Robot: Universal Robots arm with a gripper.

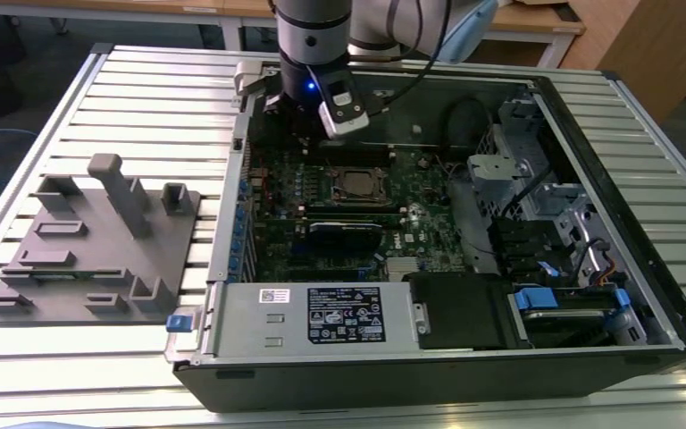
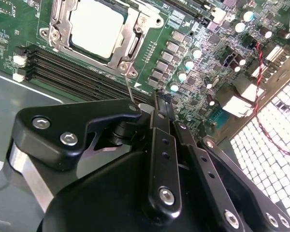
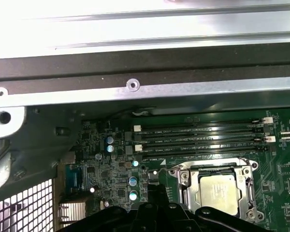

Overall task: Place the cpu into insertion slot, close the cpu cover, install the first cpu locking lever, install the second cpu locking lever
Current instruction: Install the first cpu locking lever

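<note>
While the gripper [image 2: 153, 107] is hanging low over the motherboard [image 2: 203, 72] inside the open case [image 1: 629, 295], its jaws are looking pressed together, with nothing plainly caught between them. A thin wire lever [image 2: 129, 87] is reaching back from the slot [image 1: 330, 186] and ending right at the gripper's tip, though whether it is being pinched or only touched is not something I can tell. Just ahead of the gripper, the cpu [image 2: 94, 26] is already lying flat in the slot, and the cover [image 2: 131, 38] is lying down around it, so the grey top is showing through the window. Beside the slot, nearer the gripper, the memory slots [image 2: 72, 67] are running in dark rows. By my judgement, the cpu is going to handle as a light, stiff, fragile piece, best touched only at its edges. The cover is looking like thin hinged sheet metal that is asking for gentle, even pressure. The lever is appearing springy and slippery, so its free end is offering the best hold.
</note>
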